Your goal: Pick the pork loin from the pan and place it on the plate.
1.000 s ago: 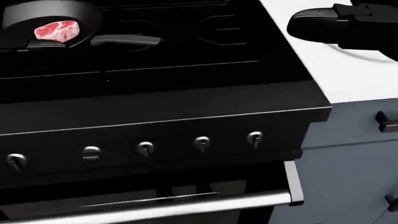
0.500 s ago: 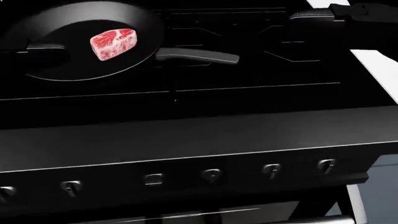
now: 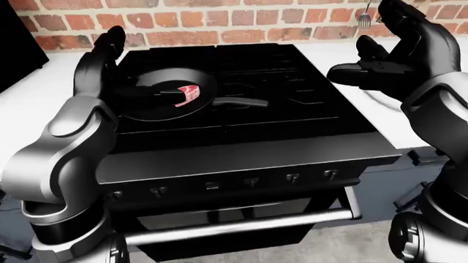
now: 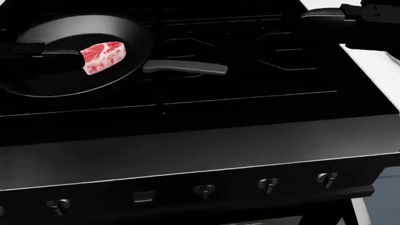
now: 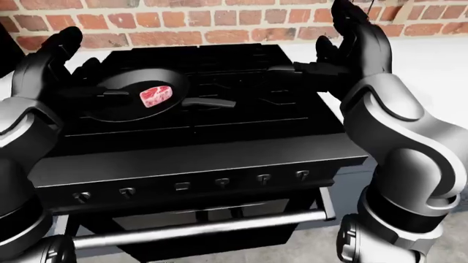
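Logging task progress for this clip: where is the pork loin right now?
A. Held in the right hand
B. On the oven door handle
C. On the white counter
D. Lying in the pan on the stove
D: the pork loin lies inside the pan on the stove, and neither the left hand nor the right hand holds it.

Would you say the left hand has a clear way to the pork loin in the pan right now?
Probably yes. The left hand is open beside the pan, and the pork loin lies uncovered inside, with nothing over it. The pan's handle points the other way.
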Controlling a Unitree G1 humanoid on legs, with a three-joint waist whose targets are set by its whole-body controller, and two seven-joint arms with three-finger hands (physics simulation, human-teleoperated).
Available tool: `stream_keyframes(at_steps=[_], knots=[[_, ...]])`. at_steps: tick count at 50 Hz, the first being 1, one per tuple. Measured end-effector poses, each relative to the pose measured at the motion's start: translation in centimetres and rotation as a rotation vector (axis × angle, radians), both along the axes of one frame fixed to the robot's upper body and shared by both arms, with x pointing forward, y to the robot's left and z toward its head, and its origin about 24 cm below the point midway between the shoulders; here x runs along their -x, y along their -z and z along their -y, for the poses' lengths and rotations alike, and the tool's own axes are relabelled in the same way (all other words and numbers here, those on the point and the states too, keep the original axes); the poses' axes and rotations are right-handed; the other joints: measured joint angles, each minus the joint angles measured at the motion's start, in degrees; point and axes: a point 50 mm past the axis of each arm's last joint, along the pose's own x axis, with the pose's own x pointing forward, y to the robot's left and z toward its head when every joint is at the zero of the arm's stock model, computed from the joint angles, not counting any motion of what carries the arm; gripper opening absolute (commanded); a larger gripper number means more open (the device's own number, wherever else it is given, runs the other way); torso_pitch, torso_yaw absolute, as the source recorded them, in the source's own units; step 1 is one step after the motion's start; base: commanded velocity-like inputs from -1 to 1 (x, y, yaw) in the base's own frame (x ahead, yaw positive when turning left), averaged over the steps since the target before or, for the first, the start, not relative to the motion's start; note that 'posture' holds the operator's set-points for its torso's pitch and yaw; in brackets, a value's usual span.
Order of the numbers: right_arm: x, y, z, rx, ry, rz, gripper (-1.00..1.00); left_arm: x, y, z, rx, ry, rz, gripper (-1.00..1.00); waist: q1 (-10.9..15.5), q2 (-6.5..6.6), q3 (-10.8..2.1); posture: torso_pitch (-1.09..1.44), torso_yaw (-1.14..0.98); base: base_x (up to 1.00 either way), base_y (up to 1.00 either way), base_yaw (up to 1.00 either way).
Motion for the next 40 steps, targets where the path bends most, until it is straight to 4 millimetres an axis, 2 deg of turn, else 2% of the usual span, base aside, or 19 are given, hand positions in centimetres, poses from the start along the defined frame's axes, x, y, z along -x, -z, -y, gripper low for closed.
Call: stream_keyframes(at_steps=[4,7,11,17,22,24,25,27,29,31,33,36,38,39,40], knots=[[-0.1,0.0,-0.6,0.007,-0.023,0.004,1.0,0.5,-0.6,-0.8,0.004,-0.037,0.038,1.0,0.2,1.01,-0.29,0.0,0.0,0.0,0.0,0.11],[-0.1,0.0,-1.1,0.022,-0.053,0.007,1.0,0.7,-0.9,-1.5,0.011,-0.076,0.056,1.0,0.1,-0.29,-0.17,0.0,0.0,0.0,0.0,0.0],[-0.1,-0.2,-0.9,0.021,-0.046,0.011,1.0,0.4,-0.3,-1.2,0.009,-0.066,0.024,1.0,0.3,-1.34,0.08,0.0,0.0,0.0,0.0,0.0],[-0.2,-0.4,-0.5,0.014,-0.023,0.005,1.0,0.2,-0.3,-0.8,0.009,-0.041,0.014,1.0,0.7,-1.34,0.37,0.0,0.0,0.01,0.0,0.0],[-0.1,-0.3,-0.7,0.018,-0.038,0.004,1.0,0.3,-0.1,-1.1,0.01,-0.054,0.007,1.0,0.4,-1.1,-0.24,0.0,0.0,0.22,0.0,0.0],[0.1,-0.6,-0.6,0.016,-0.037,0.025,1.0,0.4,-0.6,-1.1,0.007,-0.054,0.032,1.0,0.4,-1.85,-0.59,0.0,0.0,0.23,0.0,0.0],[0.2,-0.8,-0.5,0.014,-0.033,0.036,1.0,0.5,-0.9,-1.0,0.005,-0.051,0.049,1.0,0.4,-2.67,-0.73,0.0,0.0,0.22,0.0,0.0],[0.3,-0.9,-0.2,0.005,-0.017,0.044,1.0,0.6,-1.0,-0.6,0.004,-0.032,0.064,1.0,-0.1,-1.87,-0.36,0.0,0.0,0.23,0.0,0.0],[0.1,-0.5,0.1,0.0,-0.001,0.024,1.0,0.5,-0.6,-0.2,0.002,-0.012,0.045,1.0,-0.2,-2.77,-0.29,0.0,0.0,0.23,0.0,0.0],[0.0,-0.4,0.0,0.006,-0.001,0.014,1.0,0.3,-0.3,-0.3,0.004,-0.009,0.026,1.0,0.0,-3.04,-0.46,0.0,0.0,0.22,0.0,0.0],[0.1,-0.6,-0.2,0.013,-0.01,0.026,1.0,0.3,-0.3,-0.4,0.005,-0.017,0.023,1.0,0.2,-2.6,-0.4,0.0,0.0,0.04,0.0,0.0],[0.2,-0.7,-0.4,0.014,-0.018,0.038,1.0,0.5,-0.7,-0.6,0.005,-0.027,0.044,1.0,-0.2,-1.93,0.94,0.0,0.0,0.0,0.0,0.0],[0.0,-0.4,-0.3,0.011,-0.012,0.024,1.0,0.4,-0.6,-0.5,0.005,-0.023,0.042,1.0,-0.7,-0.59,1.22,0.0,0.0,0.0,0.0,0.0],[-0.1,-0.3,-0.2,0.011,-0.01,0.016,1.0,0.4,-0.5,-0.4,0.005,-0.02,0.036,1.0,-0.8,0.53,1.04,0.0,0.0,0.0,0.0,0.0],[-0.1,-0.1,-0.2,0.008,-0.009,0.009,1.0,0.3,-0.4,-0.5,0.004,-0.02,0.03,1.0,-1.1,0.75,0.96,0.0,0.0,0.0,0.0,0.0]])
